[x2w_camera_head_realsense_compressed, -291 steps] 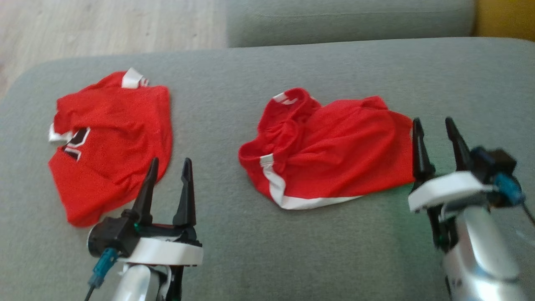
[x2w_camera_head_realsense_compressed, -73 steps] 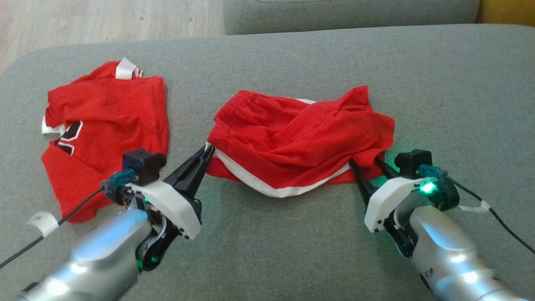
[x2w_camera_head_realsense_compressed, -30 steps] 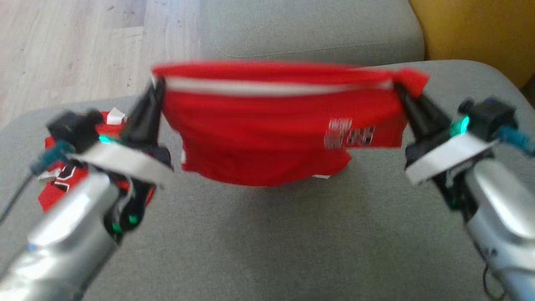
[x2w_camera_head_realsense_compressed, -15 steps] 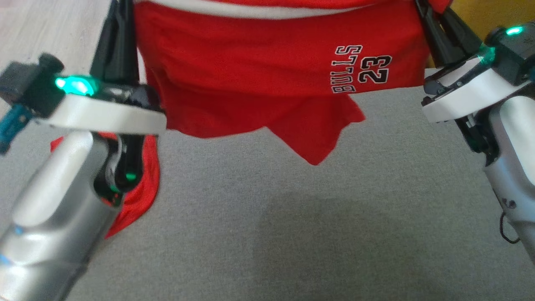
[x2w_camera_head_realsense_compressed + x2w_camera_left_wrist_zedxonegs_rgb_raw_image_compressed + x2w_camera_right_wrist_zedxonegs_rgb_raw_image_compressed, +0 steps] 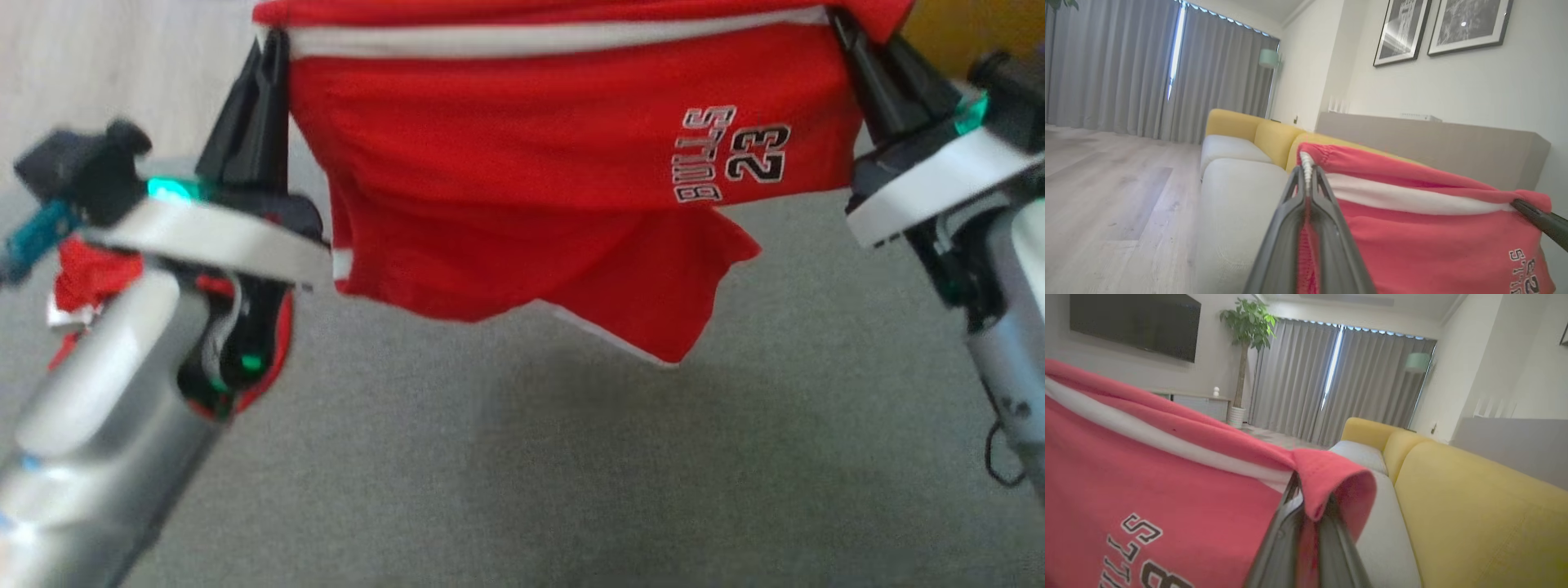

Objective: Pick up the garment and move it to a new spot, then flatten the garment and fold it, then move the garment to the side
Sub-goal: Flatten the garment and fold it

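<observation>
Garment: red shorts (image 5: 522, 163), held up in the air, stretched wide across upper part of head frame btwn both tools; also centre-right to lower right of left wrist frame (image 5: 1433, 245) and left half of right wrist frame (image 5: 1147, 477).
Top edge: white band (image 5: 555, 37) runs straight, pulled taut corner to corner.
Lower edge: hangs loose, uneven; one corner droops lowest, just right of frame centre, above the grey sofa seat (image 5: 571, 474).
Left tool (image 5: 272, 57): upper left of head frame, fingers together, clamped on shorts' corner at the white band; wrist view (image 5: 1306, 179) shows cloth pinched btwn the fingers.
Right tool (image 5: 845, 37): upper right of head frame, fingers together, clamped on opposite corner; in wrist view (image 5: 1300, 498) red hem flops over the fingertips.
Print (image 5: 735, 155): "23" + lettering, black/white, turned sideways, right side of shorts near right tool.
Second red garment (image 5: 82, 273): lies on sofa seat, left edge of head frame, mostly behind left arm.
Room: yellow backrest (image 5: 1474, 498) right of right wrist frame; wood floor (image 5: 1106, 183) left of left wrist frame; grey curtains (image 5: 1331, 375) top centre.
</observation>
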